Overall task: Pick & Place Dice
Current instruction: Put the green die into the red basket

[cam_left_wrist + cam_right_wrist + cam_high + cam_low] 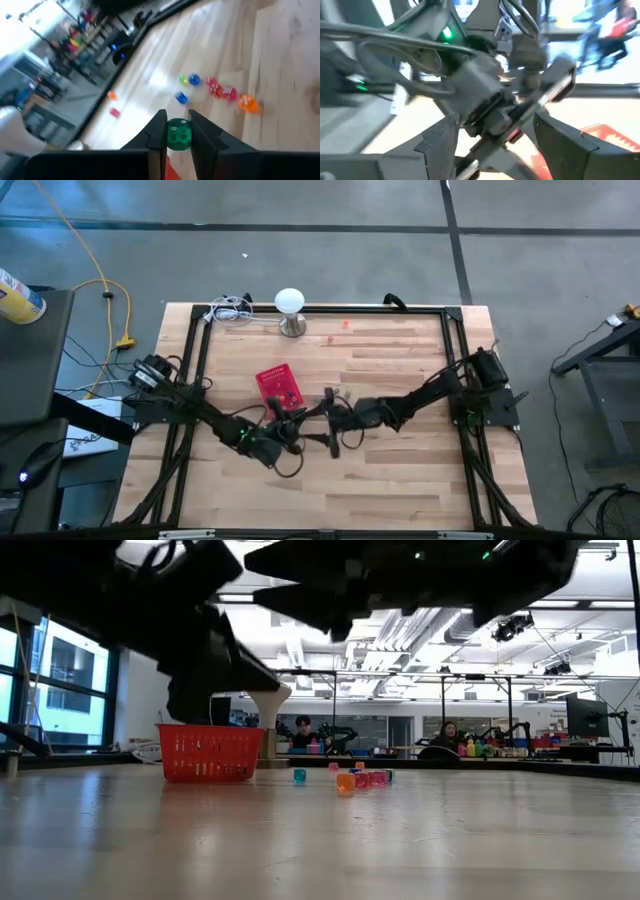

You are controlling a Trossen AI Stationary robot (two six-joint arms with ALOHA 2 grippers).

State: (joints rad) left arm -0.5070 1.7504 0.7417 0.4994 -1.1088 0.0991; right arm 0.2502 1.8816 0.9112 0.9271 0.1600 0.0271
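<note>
A green die [178, 134] sits between the fingertips of my left gripper [178, 131], which is shut on it above the table's middle, just near of the small red mesh basket [277, 387]. More dice lie on the wood beyond: blue [181, 98], red [212, 85] and orange [247, 103] ones, and two [330, 338] near the far edge. My right gripper [502, 150] stands open right beside the left arm's wrist [485, 100], with nothing between its fingers. My left gripper pinches the green die by two opposite faces [170, 135] between its two fingertips. The fingers lie almost level, tipped slightly down. The die is lifted clear of the table.
A white lamp-like stand [290, 308] and a cable [232, 310] are at the far edge. A black frame [455, 340] runs around the table. In the low view the basket [210, 752] stands left of a dice cluster [360, 779]. People sit far behind the table.
</note>
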